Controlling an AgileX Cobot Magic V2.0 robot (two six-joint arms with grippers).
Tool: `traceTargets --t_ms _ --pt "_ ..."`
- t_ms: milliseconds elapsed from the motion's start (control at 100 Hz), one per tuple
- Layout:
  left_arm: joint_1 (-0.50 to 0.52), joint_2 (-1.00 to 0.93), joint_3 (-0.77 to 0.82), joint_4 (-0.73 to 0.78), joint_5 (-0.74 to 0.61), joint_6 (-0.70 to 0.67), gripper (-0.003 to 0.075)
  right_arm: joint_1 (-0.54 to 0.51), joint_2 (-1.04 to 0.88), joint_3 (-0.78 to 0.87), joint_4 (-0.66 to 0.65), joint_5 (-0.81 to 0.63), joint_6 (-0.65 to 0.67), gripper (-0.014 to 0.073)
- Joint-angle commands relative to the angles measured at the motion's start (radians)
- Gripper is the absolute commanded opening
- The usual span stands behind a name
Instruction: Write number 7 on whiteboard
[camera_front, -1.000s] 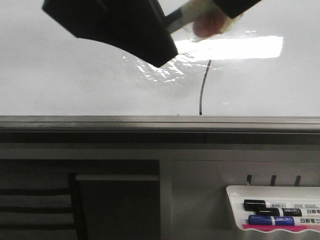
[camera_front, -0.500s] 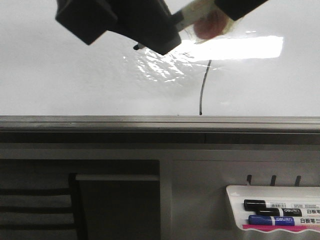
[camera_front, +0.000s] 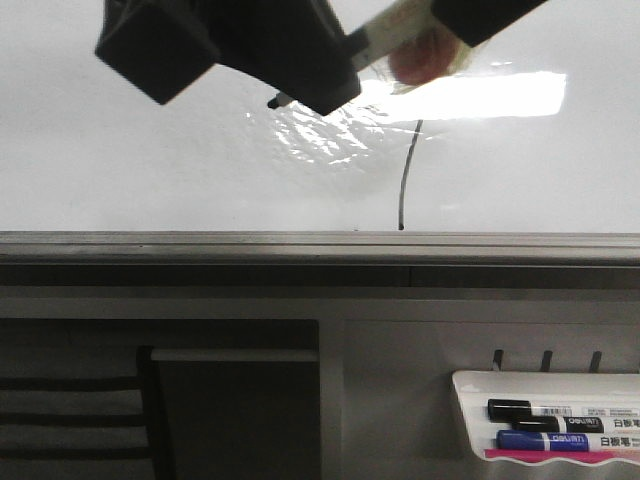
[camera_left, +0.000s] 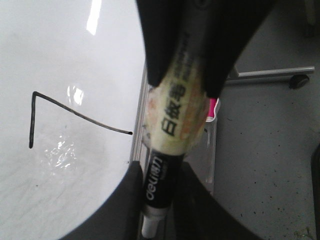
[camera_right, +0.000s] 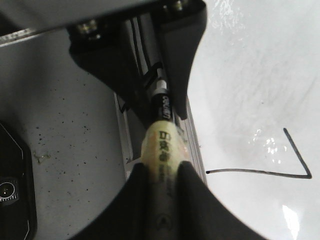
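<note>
The number 7 (camera_left: 65, 112) sits drawn on the glossy, rigid whiteboard (camera_front: 130, 180); both jaws clamp one light, slippery marker (camera_left: 172, 135), best held mid-barrel on its taped wrap

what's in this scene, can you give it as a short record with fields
whiteboard: glossy white, grey frame edge, bright light glare
number 7: drawn in thin black line, top bar joined to downstroke
held marker: taped body, gripped by both arms, away from the drawn line
left end effector: shut on its black part
right end effector: shut on its taped part
marker tray: below the board, holds two black markers and a blue marker
</note>
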Motion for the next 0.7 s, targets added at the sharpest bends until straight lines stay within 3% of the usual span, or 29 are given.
traceTargets --t_ms 0,160,260,500,690 --pt "-0.005 -0.024 -0.036 -0.027 -0.064 -0.037 -0.0020 -0.001 -0.013 -0.035 0.005 -0.035 -0.005 -0.0001" --pt "0.017 -0.024 -0.036 -0.027 -0.040 -0.068 -0.0020 -0.039 -0.020 -0.035 0.004 -0.022 0.035 0.0232" --pt "0.054 -0.024 -0.036 -0.027 -0.011 -0.084 -0.0020 -0.084 -0.051 -0.039 0.004 -0.015 0.085 0.0304" --pt "0.228 -0.053 -0.036 0.004 0.104 -0.298 -0.0020 -0.220 -0.174 -0.039 0.001 0.067 0.188 0.0304" --pt "0.465 -0.054 -0.006 0.104 0.119 -0.689 -0.0020 -0.302 -0.222 -0.037 0.001 0.148 0.188 0.0300"
